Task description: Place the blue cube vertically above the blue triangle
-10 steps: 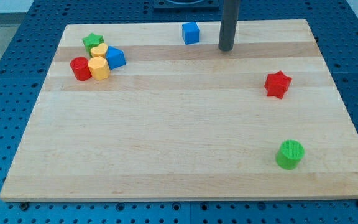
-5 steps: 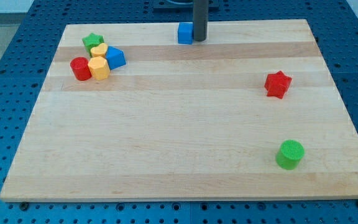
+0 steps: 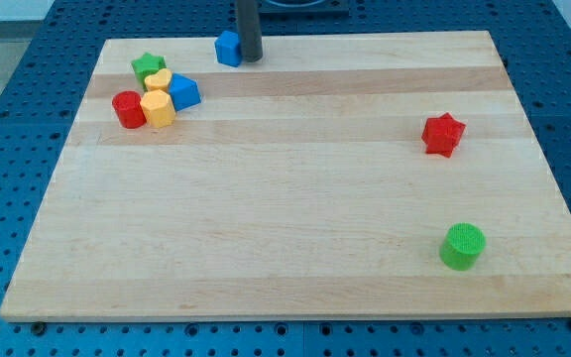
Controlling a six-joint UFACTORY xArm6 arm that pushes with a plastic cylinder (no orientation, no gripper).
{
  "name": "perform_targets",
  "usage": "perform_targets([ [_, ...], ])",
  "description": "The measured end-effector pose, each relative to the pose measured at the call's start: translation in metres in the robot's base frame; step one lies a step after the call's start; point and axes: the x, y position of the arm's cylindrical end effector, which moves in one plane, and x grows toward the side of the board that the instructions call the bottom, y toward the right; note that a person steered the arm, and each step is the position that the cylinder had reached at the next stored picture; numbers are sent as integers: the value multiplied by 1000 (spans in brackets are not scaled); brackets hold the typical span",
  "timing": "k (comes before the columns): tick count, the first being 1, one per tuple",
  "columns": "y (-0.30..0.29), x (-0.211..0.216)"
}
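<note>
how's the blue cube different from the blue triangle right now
The blue cube is boxy; the blue triangle is wedge-shaped. The cube sits alone near the board's top edge with my tip against its right side; the triangle is packed into the cluster at the view's left, touching a yellow block. Both are the same blue.

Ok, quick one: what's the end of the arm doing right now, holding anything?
My tip: a bare rod with no jaws, so it holds nothing; it sits against the blue cube on the cube's right in the view, near the view's top.
</note>
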Motion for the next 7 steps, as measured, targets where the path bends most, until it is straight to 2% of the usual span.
perform_targets([
  [7, -68, 0],
])
